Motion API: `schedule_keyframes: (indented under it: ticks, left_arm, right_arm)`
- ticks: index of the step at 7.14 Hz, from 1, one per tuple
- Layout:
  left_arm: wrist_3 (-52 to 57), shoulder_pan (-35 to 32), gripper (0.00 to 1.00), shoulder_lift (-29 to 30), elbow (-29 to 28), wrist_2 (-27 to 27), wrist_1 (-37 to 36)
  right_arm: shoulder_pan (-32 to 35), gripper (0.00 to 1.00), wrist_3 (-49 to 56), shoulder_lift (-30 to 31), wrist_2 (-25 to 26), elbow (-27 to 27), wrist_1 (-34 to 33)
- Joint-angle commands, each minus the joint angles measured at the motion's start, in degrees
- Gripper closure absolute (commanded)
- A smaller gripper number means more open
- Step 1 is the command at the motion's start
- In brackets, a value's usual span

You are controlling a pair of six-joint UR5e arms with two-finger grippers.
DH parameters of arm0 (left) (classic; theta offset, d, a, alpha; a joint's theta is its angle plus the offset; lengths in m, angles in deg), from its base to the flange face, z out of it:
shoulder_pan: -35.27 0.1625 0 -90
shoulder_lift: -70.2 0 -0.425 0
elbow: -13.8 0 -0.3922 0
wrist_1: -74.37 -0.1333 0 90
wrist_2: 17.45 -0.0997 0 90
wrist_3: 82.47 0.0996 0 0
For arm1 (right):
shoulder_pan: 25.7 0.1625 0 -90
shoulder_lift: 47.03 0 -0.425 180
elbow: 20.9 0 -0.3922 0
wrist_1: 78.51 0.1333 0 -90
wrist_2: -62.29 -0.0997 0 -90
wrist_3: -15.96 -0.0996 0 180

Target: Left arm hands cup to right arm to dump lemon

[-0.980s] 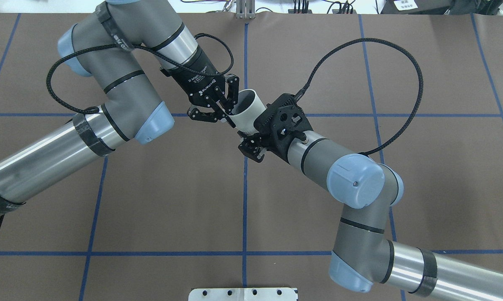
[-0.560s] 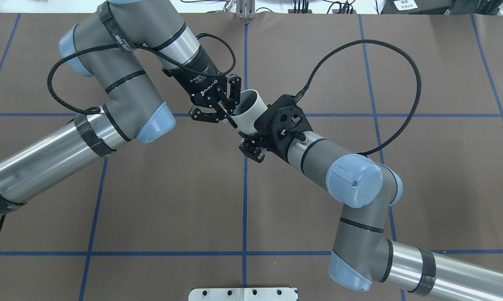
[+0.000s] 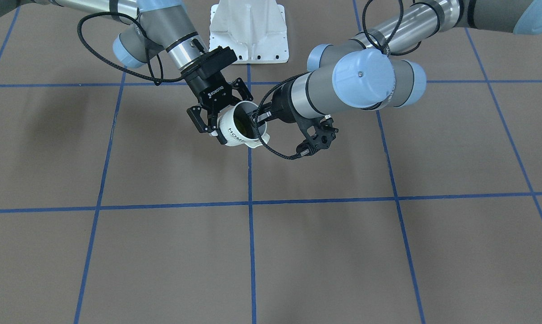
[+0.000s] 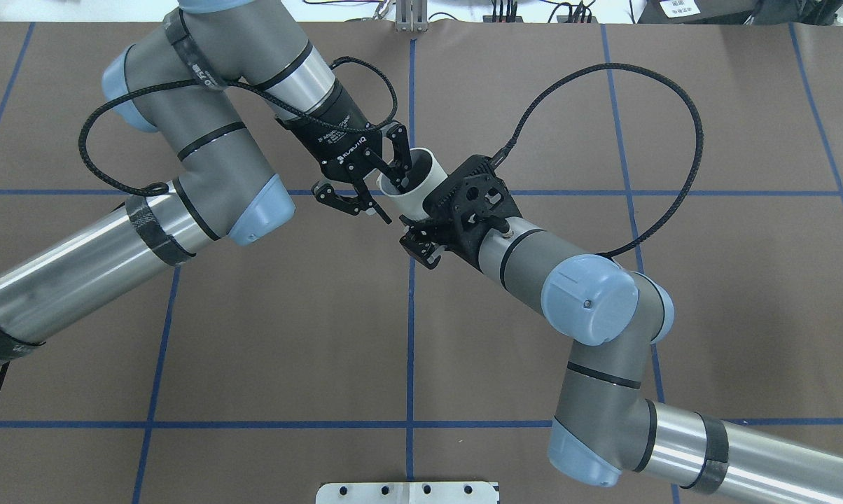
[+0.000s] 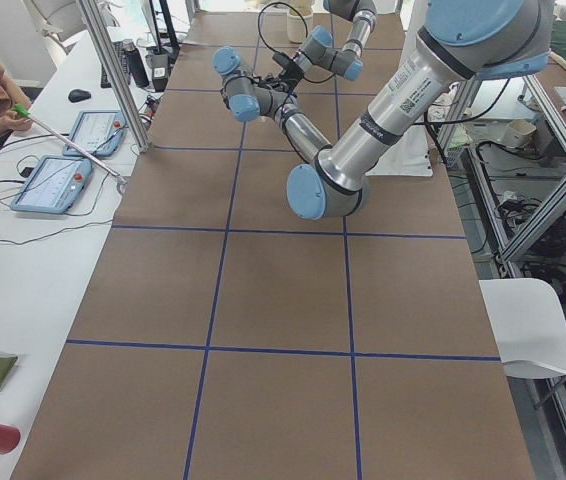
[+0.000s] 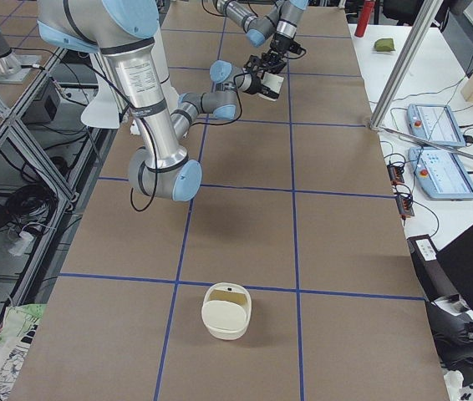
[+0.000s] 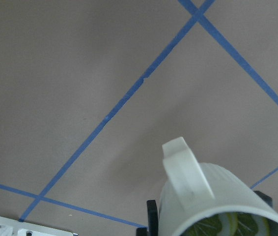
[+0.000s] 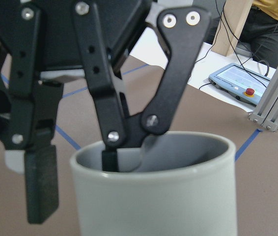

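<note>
- Front-facing view: you see the cup (image 3: 233, 131) held clear above the table (image 3: 163, 252), pinched across its body by the right gripper (image 3: 230, 118). Its long axis is tilted, with the mouth turned toward the left arm (image 3: 343, 85) and the operators' side. Dark yellow lemon (image 3: 241, 121) shows inside.
- Overhead view: the mouth points up and away from the robot's base, and the bottom points toward the right gripper. The left gripper (image 4: 392, 197) is spread, one finger inside the rim and the other outside.
- Right wrist view: you face the left gripper's fingers (image 8: 41, 187) straddling the cup's wall, the outer pad apart from it.
- Left wrist view: the handle (image 7: 183, 167) juts from the cup's side near the rim, and lemon shows at the frame's bottom edge.
- Right side view: the cup hangs between both grippers over the table's far half.
</note>
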Motion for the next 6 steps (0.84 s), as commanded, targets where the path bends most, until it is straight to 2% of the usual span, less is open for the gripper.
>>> schedule_keyframes:
  ticks: [1, 3, 5, 6]
  left_arm:
    - [0.2, 0.0, 0.00, -0.2, -0.1, -0.7, 2.6]
    - [0.3, -2.3, 0.00, -0.1, 0.0, -0.9, 2.6]
    - [0.4, -6.6, 0.00, -0.5, 0.1, -1.0, 2.6]
    - [1.4, -7.5, 0.00, -0.8, 0.2, -3.0, 2.6]
  right_arm:
    - [0.0, 1.00, -0.5, -0.1, 0.0, 0.2, -1.0]
    - [1.1, 1.00, -0.5, 0.2, 0.0, 0.4, -0.9]
    - [5.2, 1.00, -0.5, 1.6, -0.3, 0.7, -0.9]
    - [7.2, 0.98, -0.4, 3.6, -0.4, 1.0, -0.9]
